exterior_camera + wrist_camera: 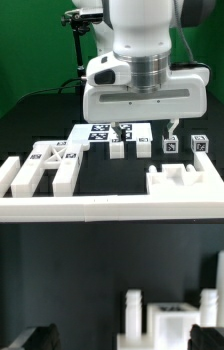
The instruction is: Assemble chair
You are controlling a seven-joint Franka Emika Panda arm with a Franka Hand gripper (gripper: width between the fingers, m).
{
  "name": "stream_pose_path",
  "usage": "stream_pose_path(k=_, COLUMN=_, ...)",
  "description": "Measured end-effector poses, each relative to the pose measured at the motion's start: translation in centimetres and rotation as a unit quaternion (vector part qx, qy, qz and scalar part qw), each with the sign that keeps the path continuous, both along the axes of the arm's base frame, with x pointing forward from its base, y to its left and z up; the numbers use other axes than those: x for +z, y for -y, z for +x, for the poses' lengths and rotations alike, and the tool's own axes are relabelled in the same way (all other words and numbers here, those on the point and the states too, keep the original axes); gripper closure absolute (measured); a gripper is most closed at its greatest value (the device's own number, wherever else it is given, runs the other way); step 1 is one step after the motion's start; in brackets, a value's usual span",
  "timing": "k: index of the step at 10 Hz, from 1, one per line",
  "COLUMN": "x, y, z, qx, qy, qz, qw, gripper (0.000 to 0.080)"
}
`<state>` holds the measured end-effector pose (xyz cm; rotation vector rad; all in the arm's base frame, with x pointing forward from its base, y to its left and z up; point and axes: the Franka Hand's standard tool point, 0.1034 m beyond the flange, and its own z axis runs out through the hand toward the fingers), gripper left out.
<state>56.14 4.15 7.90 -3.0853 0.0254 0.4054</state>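
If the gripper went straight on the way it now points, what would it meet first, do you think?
Probably the small white tagged block lying below the open gripper. Depth is unclear from the exterior view, so it might pass just behind it instead.

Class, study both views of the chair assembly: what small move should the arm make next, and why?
Probably ease the gripper closer to the white part seen in the wrist view. The jaws stand wide open and hold nothing. That part appears to sit ahead of them rather than between them, so closing now would likely catch nothing.
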Motion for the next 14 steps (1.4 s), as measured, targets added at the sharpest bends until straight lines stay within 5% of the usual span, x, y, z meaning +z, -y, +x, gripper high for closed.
stream_pose_path(k=3, x=-0.5, y=0.1, z=-0.3, qx=0.001, qy=-0.091, qz=0.0, qw=0.996, gripper=0.015)
stream_pose_path(k=7, x=-2.8, y=-0.5, z=-7.5, qx=-0.018, qy=-0.27, qz=-0.007, qw=0.963, gripper=0.015)
stream_pose_path(k=11, x=-3.3, y=-0.8, z=-7.8, qx=-0.016, qy=-0.3, qz=-0.009, qw=0.954, gripper=0.015)
stream_pose_path(k=14, x=-5.2, y=-1.4, z=-9.1, qx=-0.016, qy=-0.318, qz=-0.016, qw=0.948, gripper=0.015)
